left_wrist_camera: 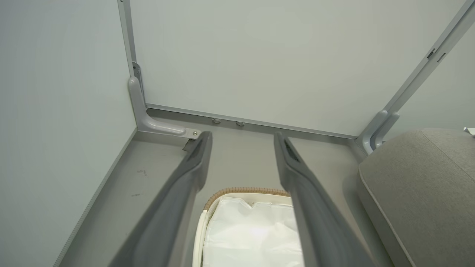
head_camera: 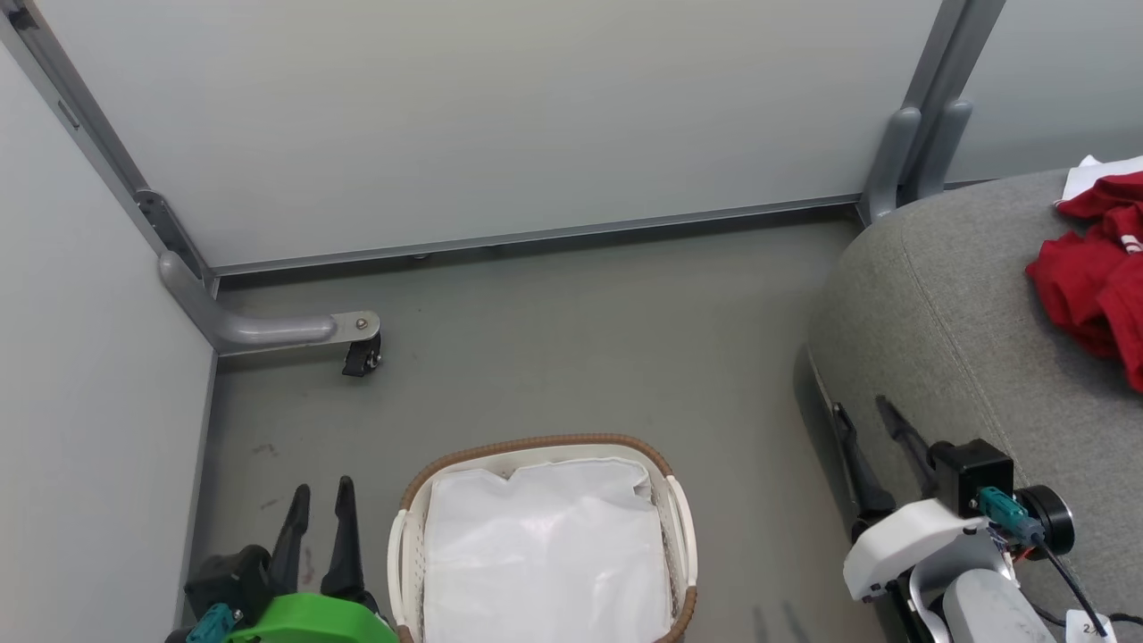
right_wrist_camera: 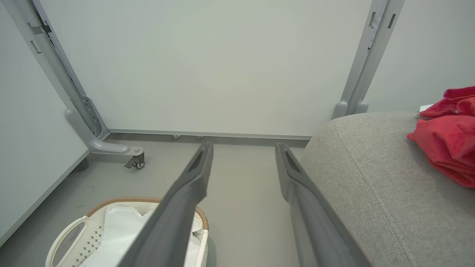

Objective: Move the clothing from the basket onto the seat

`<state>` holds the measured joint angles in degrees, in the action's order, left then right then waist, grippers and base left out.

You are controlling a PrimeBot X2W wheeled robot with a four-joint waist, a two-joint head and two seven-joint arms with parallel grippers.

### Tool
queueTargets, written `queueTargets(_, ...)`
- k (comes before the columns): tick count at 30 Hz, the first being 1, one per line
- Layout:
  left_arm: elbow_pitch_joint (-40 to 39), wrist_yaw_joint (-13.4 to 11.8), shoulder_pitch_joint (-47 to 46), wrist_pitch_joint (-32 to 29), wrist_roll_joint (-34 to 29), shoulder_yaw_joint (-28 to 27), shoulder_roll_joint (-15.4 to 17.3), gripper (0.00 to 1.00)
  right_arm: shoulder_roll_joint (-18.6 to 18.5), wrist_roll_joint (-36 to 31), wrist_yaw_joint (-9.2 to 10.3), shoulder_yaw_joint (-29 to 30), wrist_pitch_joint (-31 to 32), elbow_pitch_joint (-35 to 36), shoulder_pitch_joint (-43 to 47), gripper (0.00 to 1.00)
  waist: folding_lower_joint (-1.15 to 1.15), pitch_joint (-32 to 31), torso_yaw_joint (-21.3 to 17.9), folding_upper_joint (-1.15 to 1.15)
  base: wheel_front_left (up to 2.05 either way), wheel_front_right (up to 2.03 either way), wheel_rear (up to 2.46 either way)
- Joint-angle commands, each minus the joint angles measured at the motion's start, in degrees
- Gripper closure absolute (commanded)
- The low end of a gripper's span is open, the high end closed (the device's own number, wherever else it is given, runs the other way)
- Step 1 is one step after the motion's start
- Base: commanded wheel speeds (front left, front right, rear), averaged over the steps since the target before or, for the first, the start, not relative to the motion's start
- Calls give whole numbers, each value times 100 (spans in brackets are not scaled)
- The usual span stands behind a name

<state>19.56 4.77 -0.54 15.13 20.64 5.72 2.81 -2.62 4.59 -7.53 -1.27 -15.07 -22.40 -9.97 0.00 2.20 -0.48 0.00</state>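
The red clothing lies bunched on the grey seat at the right edge of the head view, with a bit of white trim showing; the right wrist view has the clothing on the seat too. The basket stands on the floor at the bottom centre, holding just its white cloth liner. My left gripper hovers open just left of the basket, nothing between its fingers. My right gripper is open beside the seat's front left edge, also empty.
Pale partition panels close off the back and left, joined by grey metal posts. A grey foot with a black caster sticks out onto the floor at the left. Bare grey floor lies between basket, panels and seat.
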Motion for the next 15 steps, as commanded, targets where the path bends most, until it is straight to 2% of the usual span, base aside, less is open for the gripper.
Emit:
queueTargets(1,34,0,0,-4,7,-1,-2,100,8,7,0,5,5,-40,18,100,0,0,0,0,0,0,0)
queueTargets(15,-42,50,-113,-392,1283,-224,-1,100,6,1567,1,167,411,75,76,100,0,-22,5,0,0,0,0)
